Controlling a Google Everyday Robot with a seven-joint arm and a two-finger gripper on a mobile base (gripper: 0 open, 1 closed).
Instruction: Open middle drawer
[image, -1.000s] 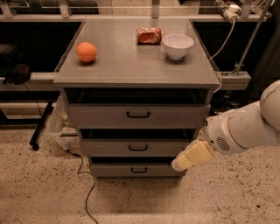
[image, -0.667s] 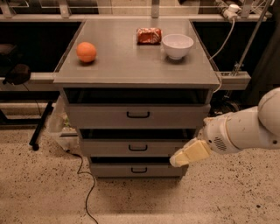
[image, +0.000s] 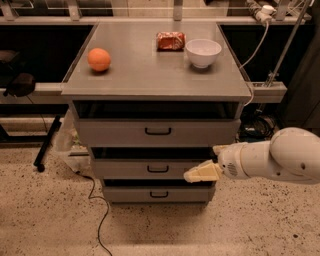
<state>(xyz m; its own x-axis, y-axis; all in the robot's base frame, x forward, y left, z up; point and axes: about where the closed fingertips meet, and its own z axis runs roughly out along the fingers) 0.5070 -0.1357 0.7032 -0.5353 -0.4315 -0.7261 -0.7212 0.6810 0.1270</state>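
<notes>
- Drawers: three, stacked in one grey cabinet (image: 225, 131), each with a small black bar handle at the centre of its front and a dark gap above it.
- The middle drawer (image: 125, 169) was the second of the three, below the taller top drawer (image: 115, 132) and above the shorter lowest drawer (image: 130, 194).
- Claw (image: 199, 173): one, cream-coloured, on a white arm (image: 280, 161) that entered from the right. It lay across the right end of the middle drawer's front, pointing left – just right of that drawer's handle (image: 158, 169) and apart from it. Whether it touched the front could not be told.
- Claw state: open; whether it was closing could not be told.
- Items on the tabletop (image: 150, 80): three – one orange (image: 99, 59) at the left, one red packet (image: 170, 41) at the rear centre, and one white bowl (image: 203, 52) just beside the packet on the right.
- Floor: one thin dark cable (image: 101, 212) ran over the speckled floor at the cabinet's left front.
- Obstruction: the arm and claw hid the right end of the middle drawer front.
</notes>
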